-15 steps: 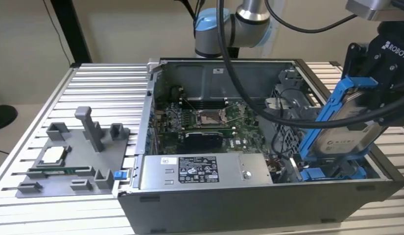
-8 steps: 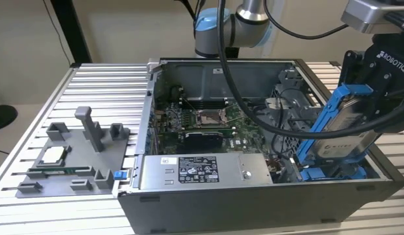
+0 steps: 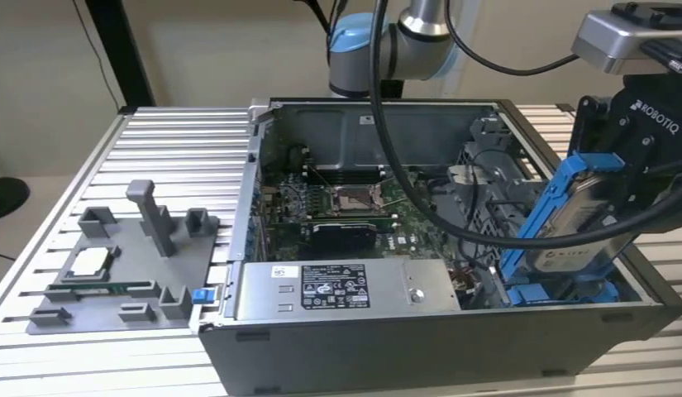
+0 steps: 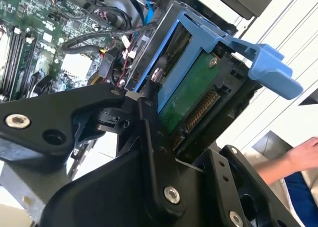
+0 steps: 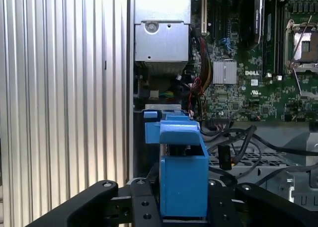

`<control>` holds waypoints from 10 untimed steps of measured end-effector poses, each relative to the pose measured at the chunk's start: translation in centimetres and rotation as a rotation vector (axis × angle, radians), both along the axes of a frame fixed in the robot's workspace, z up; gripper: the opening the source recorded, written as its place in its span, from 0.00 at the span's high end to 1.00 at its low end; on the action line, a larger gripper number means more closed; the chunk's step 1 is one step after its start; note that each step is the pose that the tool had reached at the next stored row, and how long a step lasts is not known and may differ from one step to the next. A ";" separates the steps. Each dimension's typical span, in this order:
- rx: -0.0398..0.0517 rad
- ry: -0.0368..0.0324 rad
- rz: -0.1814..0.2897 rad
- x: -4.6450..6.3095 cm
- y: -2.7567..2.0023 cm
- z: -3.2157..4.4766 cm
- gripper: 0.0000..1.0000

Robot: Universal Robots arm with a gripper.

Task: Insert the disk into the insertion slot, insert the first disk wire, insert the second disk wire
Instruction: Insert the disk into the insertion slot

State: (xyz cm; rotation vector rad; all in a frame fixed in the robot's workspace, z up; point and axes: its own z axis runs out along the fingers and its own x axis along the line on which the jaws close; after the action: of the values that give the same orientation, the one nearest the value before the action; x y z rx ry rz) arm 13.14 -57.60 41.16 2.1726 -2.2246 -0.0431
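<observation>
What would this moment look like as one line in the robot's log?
gripper: shut on disk | disk: tilted over insertion slot, not seated | place: open computer case

We see the disk [image 3: 581,217] up on edge and steeply tilted over the open computer case [image 3: 429,351]. It's silver-grey with a white label and a bright blue frame. Its lower end dips inside the case, right by the insertion slot [image 3: 555,291], whose blue rails sit at the case's end on the exterior view's right. Touching? Can't tell.
</observation>
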 end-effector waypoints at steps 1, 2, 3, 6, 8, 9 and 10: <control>-0.0001 0.0000 0.000 0.0 0.00 -0.11 1.00; 0.0000 0.0000 0.000 0.0 0.00 -0.25 1.00; 0.0001 0.0000 0.000 0.0 0.00 -0.42 1.00; 0.0000 -0.0001 0.000 0.0 0.00 -0.87 1.00; 0.0000 0.0000 0.000 0.0 0.00 -1.20 1.00; 0.0000 0.0000 0.000 0.0 0.00 -1.39 1.00; -0.0001 0.0000 0.000 0.0 0.00 -1.56 1.00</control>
State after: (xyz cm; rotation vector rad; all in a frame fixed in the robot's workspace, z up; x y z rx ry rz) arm 13.15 -57.60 39.60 2.1727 -2.2245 -0.0430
